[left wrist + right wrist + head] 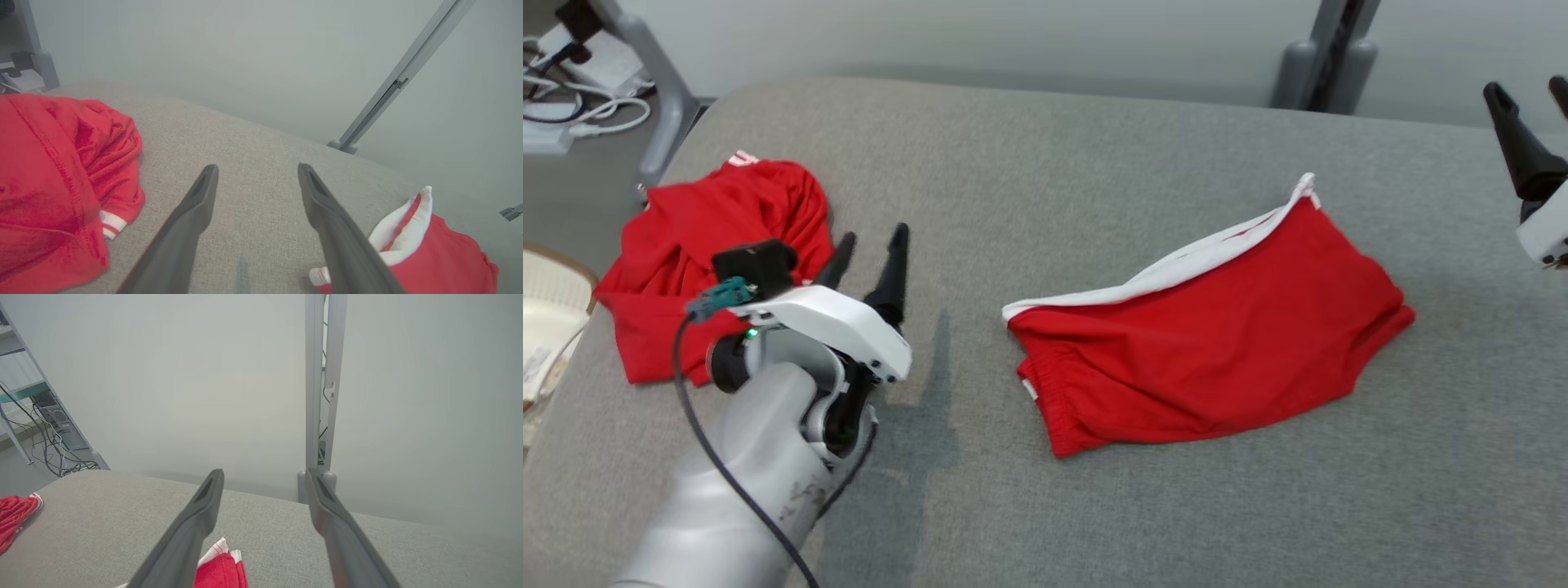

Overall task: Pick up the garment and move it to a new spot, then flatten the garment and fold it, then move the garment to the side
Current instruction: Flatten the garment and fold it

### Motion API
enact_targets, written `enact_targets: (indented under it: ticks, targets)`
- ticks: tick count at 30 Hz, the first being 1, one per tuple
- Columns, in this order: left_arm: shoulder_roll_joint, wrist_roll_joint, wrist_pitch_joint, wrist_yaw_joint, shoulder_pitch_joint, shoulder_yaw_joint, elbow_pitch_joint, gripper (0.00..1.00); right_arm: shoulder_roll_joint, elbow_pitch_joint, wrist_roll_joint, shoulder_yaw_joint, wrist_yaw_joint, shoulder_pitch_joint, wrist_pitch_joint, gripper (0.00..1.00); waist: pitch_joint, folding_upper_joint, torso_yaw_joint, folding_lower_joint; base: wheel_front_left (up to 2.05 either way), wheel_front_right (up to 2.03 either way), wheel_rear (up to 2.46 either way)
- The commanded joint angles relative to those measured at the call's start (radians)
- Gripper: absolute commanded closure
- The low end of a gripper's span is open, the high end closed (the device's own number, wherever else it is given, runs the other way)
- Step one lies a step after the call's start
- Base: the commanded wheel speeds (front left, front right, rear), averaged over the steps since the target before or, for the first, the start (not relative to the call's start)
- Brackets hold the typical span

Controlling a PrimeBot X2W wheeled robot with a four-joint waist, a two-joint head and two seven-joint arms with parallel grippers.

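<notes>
Work surface: We see a grey fabric-covered table (1045,155) that carries both pieces of clothing.

Garment: The garment (686,237) (49,175) (12,514) lies crumpled and unfolded near the table's far left corner. Its left side reaches the table's left edge. We read no letters or number on it in this state.

Garment trim: A striped red-and-white edge (742,157) shows at the far side of the heap. In the left wrist view a white cuff with a red stripe (111,226) sits at its right side.

Left gripper: The left gripper (874,234) (258,167) is just right of the garment and points away from the robot.

Left fingers: The fingers (890,278) are spread wide and hold nothing. In the left wrist view bare grey fabric lies between them, and the garment is clear of the nearer finger.

Right gripper: The right gripper (1526,84) (265,472) is at the far right, well apart from both pieces.

Right fingers: They are spread apart with nothing between them. We cannot tell their height above the table.

Second red garment: A second red garment (1217,327) (449,253) (218,571) lies fairly flat right of centre, with a white band along its far edge.

Surroundings: White cables (572,90) lie on the floor beyond the far left corner.
</notes>
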Motion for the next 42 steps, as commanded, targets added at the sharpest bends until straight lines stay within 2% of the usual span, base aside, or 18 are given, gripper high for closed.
enact_targets:
  ticks: [1,5,9,10,16,20,23,29,34,38,42]
  targets:
    - [0.024,0.048,-0.006,0.018,0.007,0.043,-0.039,0.0,-0.009,-0.013,-0.054,-0.038,0.0,0.019,-0.009,0.0,-0.043,0.0,-0.037,0.0,0.0,0.0,0.0]
    - [0.048,0.236,-0.005,0.076,0.142,0.172,-0.197,0.0,0.01,-0.063,-0.216,-0.228,0.0,0.135,-0.008,0.0,-0.079,0.0,-0.067,0.0,0.0,0.0,0.0]
    - [0.049,0.403,-0.005,0.108,0.28,0.282,-0.352,0.0,0.046,-0.148,-0.421,-0.423,0.0,0.288,-0.008,0.0,-0.107,0.0,-0.089,0.0,0.0,0.0,0.0]
    - [0.049,0.403,-0.005,0.108,0.28,0.282,-0.352,0.0,0.046,-0.148,-0.421,-0.423,0.0,0.288,-0.008,0.0,-0.107,0.0,-0.089,0.0,0.0,0.0,0.0]
    - [0.021,0.568,-0.005,0.097,0.472,0.411,-0.498,0.0,0.165,-0.296,-0.663,-0.685,0.0,0.539,-0.008,0.0,-0.144,0.0,-0.12,0.0,0.0,0.0,0.0]
    - [-0.017,0.639,-0.005,0.073,0.572,0.484,-0.551,0.0,0.253,-0.366,-0.756,-0.804,0.0,0.676,-0.008,0.0,-0.158,0.0,-0.131,0.0,0.0,0.0,0.0]
    - [-0.055,0.669,-0.005,0.039,0.632,0.529,-0.576,0.0,0.304,-0.402,-0.814,-0.855,0.0,0.753,-0.008,0.0,-0.16,0.0,-0.136,0.0,0.0,0.0,0.0]
    - [-0.102,0.76,-0.005,-0.006,0.711,0.581,-0.604,0.0,0.395,-0.434,-0.861,-0.938,0.0,0.853,-0.009,0.0,-0.156,0.0,-0.139,0.0,0.0,0.0,0.0]
    - [-0.122,0.788,-0.005,-0.032,0.73,0.607,-0.595,0.0,0.433,-0.422,-0.878,-0.953,0.0,0.878,-0.008,0.0,-0.149,0.0,-0.134,0.0,0.0,0.0,0.0]
    - [-0.125,0.795,-0.005,-0.043,0.706,0.602,-0.591,0.0,0.443,-0.377,-0.829,-0.949,0.0,0.851,-0.008,0.0,-0.135,0.0,-0.114,0.0,0.0,0.0,0.0]
    - [-0.124,0.775,-0.005,-0.035,0.691,0.58,-0.59,0.0,0.451,-0.305,-0.717,-0.947,0.0,0.812,0.029,0.0,-0.113,0.0,-0.086,0.0,0.0,0.0,0.0]
